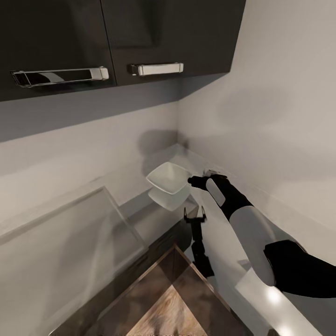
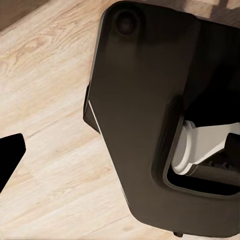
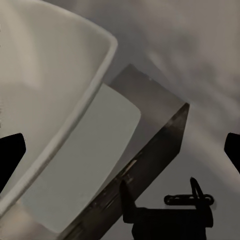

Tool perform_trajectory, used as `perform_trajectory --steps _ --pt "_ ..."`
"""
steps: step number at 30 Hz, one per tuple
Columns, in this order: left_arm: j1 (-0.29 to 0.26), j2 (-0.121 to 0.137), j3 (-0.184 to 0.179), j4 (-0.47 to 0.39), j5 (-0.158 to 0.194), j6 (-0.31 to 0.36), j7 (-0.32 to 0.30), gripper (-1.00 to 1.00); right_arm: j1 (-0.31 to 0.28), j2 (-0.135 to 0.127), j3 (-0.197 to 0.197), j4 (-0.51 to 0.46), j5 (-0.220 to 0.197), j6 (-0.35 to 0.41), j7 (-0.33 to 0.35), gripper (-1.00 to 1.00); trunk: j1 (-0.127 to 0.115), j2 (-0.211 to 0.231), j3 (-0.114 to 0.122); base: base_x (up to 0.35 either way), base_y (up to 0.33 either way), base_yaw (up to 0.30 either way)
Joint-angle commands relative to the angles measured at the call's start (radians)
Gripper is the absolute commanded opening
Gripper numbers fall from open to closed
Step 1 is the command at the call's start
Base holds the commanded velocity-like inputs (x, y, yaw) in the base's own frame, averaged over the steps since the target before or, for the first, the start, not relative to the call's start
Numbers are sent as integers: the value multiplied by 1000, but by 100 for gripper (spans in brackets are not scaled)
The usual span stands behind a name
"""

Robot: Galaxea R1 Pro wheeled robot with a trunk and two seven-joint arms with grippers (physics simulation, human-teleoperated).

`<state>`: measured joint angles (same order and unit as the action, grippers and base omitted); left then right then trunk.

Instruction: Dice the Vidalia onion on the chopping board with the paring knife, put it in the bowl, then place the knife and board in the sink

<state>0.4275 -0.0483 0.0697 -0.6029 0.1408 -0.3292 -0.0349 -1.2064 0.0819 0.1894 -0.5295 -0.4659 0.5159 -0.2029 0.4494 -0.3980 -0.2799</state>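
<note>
The white bowl is sitting on the grey countertop in the far corner, under the dark wall cabinets. The right gripper is reaching out just beside the bowl's right rim; from the right wrist camera the bowl is looming close with the fingertips showing spread wide apart. The left gripper is hanging lower, nearer than the bowl, its prongs standing apart. The left wrist camera is looking down at pale wooden floor.
</note>
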Motion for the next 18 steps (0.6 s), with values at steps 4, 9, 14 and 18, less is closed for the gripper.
perform_trajectory --steps 4,9,14,18 --pt "0 -1 3 -2 7 0 -4 100 -1 -1 6 -2 -51 3 2 100 1 -2 -8 0 0 0" --pt "0 -1 3 -2 7 1 -4 100 -1 -3 6 -1 -68 3 83 100 1 -2 -17 0 0 0" --pt "0 -2 3 -2 7 1 -4 100 -1 -15 5 -1 -71 3 115 100 1 -2 -25 0 0 0" --pt "0 -2 2 -1 7 1 -4 100 -1 -22 5 -1 -73 3 122 100 1 -2 -31 0 0 0"
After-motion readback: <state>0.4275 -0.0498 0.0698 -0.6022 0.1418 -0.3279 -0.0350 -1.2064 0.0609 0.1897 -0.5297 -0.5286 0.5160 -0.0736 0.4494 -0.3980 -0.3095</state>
